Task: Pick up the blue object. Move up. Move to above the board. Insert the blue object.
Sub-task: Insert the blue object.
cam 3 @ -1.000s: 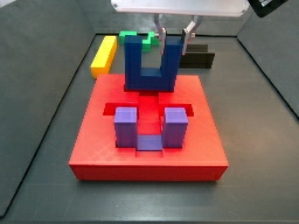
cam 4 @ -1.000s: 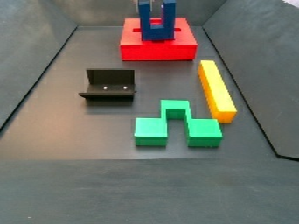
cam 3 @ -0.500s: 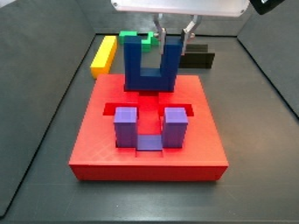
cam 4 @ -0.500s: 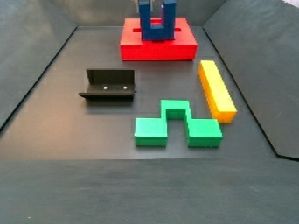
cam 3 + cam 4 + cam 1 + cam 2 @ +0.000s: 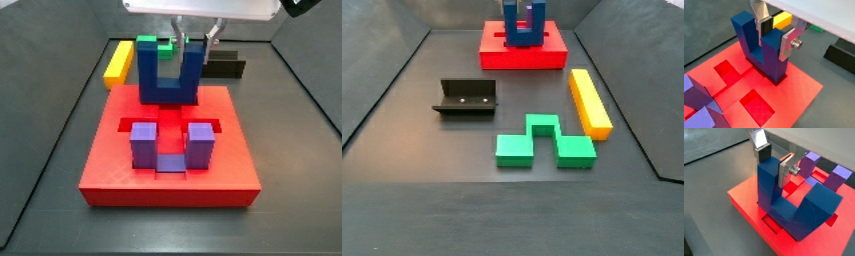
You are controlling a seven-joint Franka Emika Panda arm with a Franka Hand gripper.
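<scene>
Clamped on one upright arm of the blue object (image 5: 763, 47), the gripper (image 5: 773, 31) reaches down over the board (image 5: 797, 92), its silver finger plates with dark pads pressed flat against the two opposite faces of that arm near its top, as both wrist views show; in a wrist view the same grip shows on the arm nearer the board's corner (image 5: 773, 164). The blue object (image 5: 791, 203) stands upright with its two square arms pointing up and its base bar down, the base meeting the red top at the edge of a cut-out recess; whether it sits fully down in that recess cannot be told. In a side view the blue object (image 5: 171, 80) stands at the far end of the board (image 5: 100, 160) with the gripper (image 5: 193, 42) coming down from above onto its right arm, and in a side view it shows small at the far end of the table (image 5: 523, 22) atop the board (image 5: 523, 58). On the near part of the board a purple U-shaped block (image 5: 168, 145) stands seated, arms up. Past the board's far end lie a yellow bar (image 5: 120, 60) and a green block (image 5: 155, 45), with the dark fixture (image 5: 227, 66) beside them. In a side view the fixture (image 5: 466, 98), the green block (image 5: 540, 142) and the yellow bar (image 5: 589, 102) rest apart on the dark floor.
</scene>
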